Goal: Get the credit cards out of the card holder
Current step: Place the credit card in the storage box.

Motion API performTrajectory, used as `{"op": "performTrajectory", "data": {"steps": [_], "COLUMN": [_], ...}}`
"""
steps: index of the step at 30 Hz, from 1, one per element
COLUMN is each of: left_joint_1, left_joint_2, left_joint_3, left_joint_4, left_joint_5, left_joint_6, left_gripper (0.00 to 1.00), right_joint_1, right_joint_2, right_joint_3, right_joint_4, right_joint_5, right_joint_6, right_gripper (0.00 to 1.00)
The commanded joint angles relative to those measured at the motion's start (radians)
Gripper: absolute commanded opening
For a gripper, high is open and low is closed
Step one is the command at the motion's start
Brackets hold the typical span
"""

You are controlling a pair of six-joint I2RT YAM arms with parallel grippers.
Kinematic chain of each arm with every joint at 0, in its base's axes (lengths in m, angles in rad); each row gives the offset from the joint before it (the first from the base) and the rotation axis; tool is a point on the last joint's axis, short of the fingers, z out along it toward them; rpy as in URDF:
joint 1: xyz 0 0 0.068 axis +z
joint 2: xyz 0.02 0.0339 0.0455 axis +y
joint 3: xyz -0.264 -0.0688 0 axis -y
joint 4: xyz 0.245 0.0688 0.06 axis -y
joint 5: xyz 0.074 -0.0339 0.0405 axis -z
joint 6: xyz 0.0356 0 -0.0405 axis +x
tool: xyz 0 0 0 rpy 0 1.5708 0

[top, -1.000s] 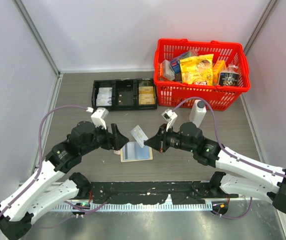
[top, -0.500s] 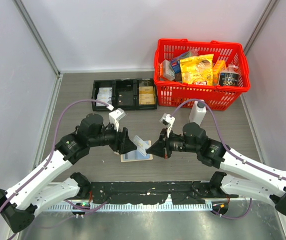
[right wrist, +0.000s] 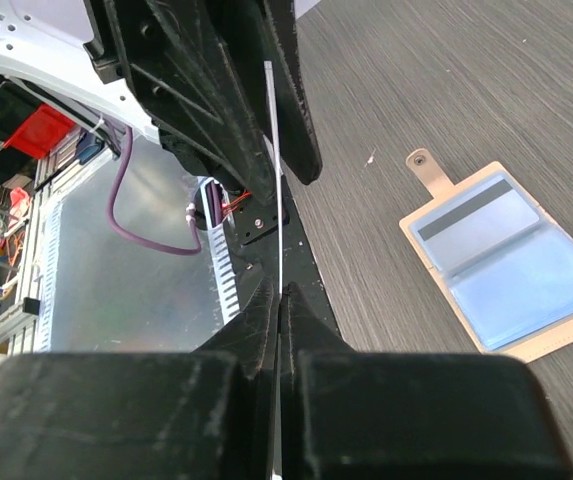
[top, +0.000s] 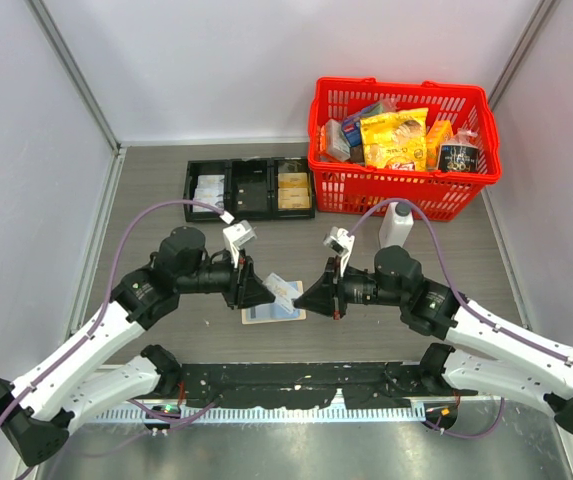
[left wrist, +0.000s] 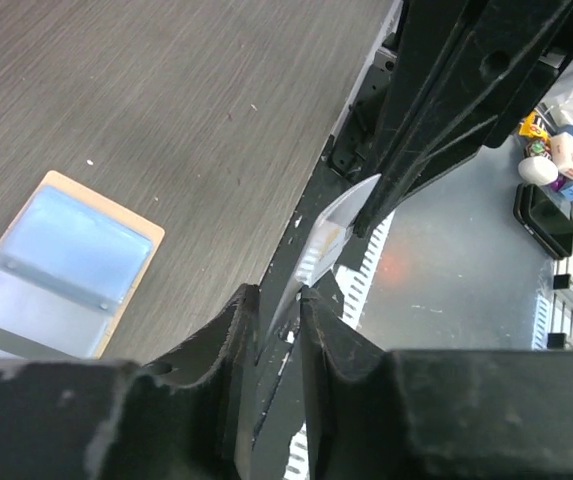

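The tan card holder [top: 273,313] lies open and flat on the table, its pale blue inside facing up [left wrist: 56,270] [right wrist: 511,265]. Above it a thin light credit card [top: 284,288] hangs in the air. My right gripper [top: 301,298] is shut on the card's right end; in the right wrist view the card [right wrist: 274,170] shows edge-on, rising from the pinched tips [right wrist: 277,290]. My left gripper [top: 266,292] faces it from the left. Its jaws [left wrist: 278,292] straddle the card's other end [left wrist: 331,235] with a narrow gap still showing beside the card.
A black three-compartment tray [top: 250,188] sits at the back centre. A red basket [top: 403,148] full of packaged goods stands at the back right, with a white bottle [top: 397,226] just in front of it. Grey walls close in both sides.
My left gripper has moved right, up to the card, and its jaws have narrowed around the card's end. The right gripper has lifted the card slightly, still shut on it.
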Motion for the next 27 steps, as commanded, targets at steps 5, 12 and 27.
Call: {"op": "performTrajectory", "data": {"steps": [5, 12, 27], "left_joint_1": [-0.002, 0.021, 0.53], "left_joint_2": [-0.044, -0.009, 0.489], "left_joint_3": [0.007, 0.049, 0.287], "left_joint_4": [0.012, -0.06, -0.087], "left_joint_5": [-0.031, -0.304, -0.58], "left_joint_6": [0.026, -0.004, -0.117], "left_gripper": [0.0, 0.0, 0.0], "right_joint_1": [-0.003, -0.003, -0.003], "right_joint_2": [-0.013, -0.023, -0.045], "right_joint_3": [-0.017, -0.023, -0.086], "right_joint_4": [0.053, -0.011, -0.095], "right_joint_5": [0.048, 0.286, 0.645], "right_joint_6": [-0.019, 0.003, 0.073], "right_gripper": [0.02, 0.65, 0.8]}}
